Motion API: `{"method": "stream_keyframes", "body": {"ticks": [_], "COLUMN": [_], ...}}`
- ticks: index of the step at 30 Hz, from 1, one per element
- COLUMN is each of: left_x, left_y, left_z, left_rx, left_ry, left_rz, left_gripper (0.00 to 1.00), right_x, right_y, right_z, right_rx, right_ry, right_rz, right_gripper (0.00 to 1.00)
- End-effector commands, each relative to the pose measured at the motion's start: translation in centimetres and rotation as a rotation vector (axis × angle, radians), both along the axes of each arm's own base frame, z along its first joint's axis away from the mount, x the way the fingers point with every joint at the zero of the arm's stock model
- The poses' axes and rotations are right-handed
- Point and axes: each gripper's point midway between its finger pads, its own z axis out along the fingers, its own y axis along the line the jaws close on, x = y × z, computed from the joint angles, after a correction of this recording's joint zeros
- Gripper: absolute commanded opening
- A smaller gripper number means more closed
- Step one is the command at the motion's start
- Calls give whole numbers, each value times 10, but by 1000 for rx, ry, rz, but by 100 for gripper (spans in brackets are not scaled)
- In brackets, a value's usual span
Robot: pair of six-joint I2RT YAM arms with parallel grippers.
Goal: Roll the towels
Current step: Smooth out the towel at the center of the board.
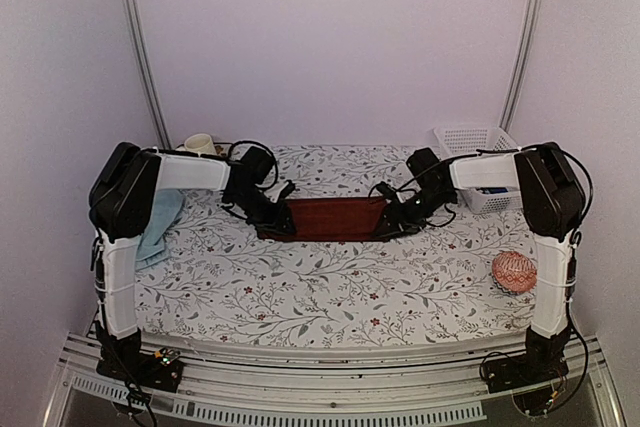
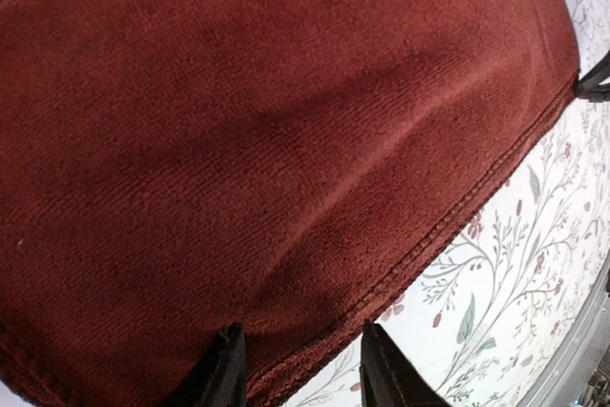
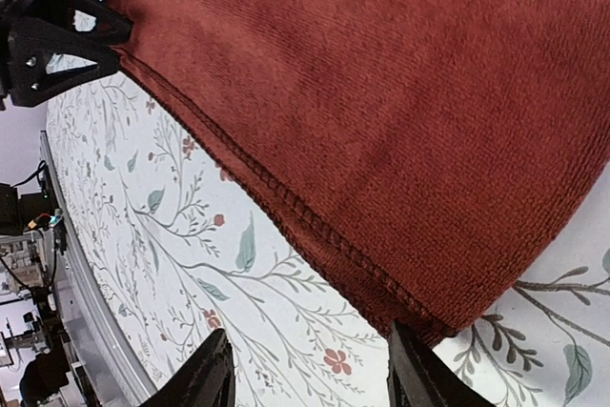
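**Progress**
- Maroon towel [image 1: 335, 218]: lies flat as a wide strip at far centre of table [image 1: 300, 297], spanning the gap between both arms. Shows no rolled end in any view. Looks laid out and ready, not yet rolled.
- Pale blue towel [image 1: 160, 222]: sits crumpled at left edge of table, partly under left arm, well apart from both end effectors. Not laid out, not rolled.
- Judged early in task: both rolls left to do, and spreading of the blue one too.

**Edges and room**
- Table: offers broad open floral cover across whole near half, so plenty of room for working the maroon strip toward near side. Less room on far side, close to back wall.
- Near hem of maroon towel: stitched, straight, flat on cover from left corner to right corner.
- White basket [image 1: 470, 137]: stands far right, just beside right wrist. Likely to crowd any swing to the right.
- Left end effector [image 2: 305, 374]: fingers apart, straddling the near hem at left corner. No pinch visible.
- Right end effector [image 3: 310, 374]: fingers apart at near right corner, with the corner just beside one finger and mostly bare cover between.
- Patterned ball [image 1: 514, 272]: rests near right edge, beside right arm, apart from the towel.
- Cup [image 1: 200, 144]: stands far left behind left arm, out of the working lane.
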Motion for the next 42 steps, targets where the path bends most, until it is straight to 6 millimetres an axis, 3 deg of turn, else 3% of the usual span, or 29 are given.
{"method": "stream_keyframes", "body": {"ticks": [1, 4, 9, 12, 17, 21, 27, 34, 37, 42], "left_x": [2, 3, 3, 2, -2, -9, -17, -24, -20, 4], "left_y": [26, 25, 24, 25, 31, 41, 46, 51, 58, 73], "left_z": [-6, -10, -12, -12, -15, -21, -21, -10, -4, 11], "left_rx": [81, 78, 70, 66, 73, 101, 104, 110, 131, 156], "left_ry": [15, 27, 35, 40, 66, 106, 137, 157, 141, 70], "left_rz": [37, 34, 33, 37, 55, 83, 95, 104, 122, 190], "left_gripper": [44, 44, 44, 44, 44, 44, 44, 50, 60, 78], "right_x": [15, 30, 42, 34, 16, 14, 19, 29, 36, 52], "right_y": [17, 21, 19, 18, -2, -14, -12, -4, 0, 4], "right_z": [65, 59, 25, 14, -25, -36, -26, 5, 24, 46], "right_rx": [118, 115, 84, 84, -21, -59, -52, -11, 9, 17], "right_ry": [-114, -117, -57, -10, 58, 85, 68, 15, -26, -88], "right_rz": [41, 19, -36, -35, -58, -98, -93, -57, -46, -51], "right_gripper": [56, 56, 55, 55, 56, 56, 55, 56, 56, 57]}}
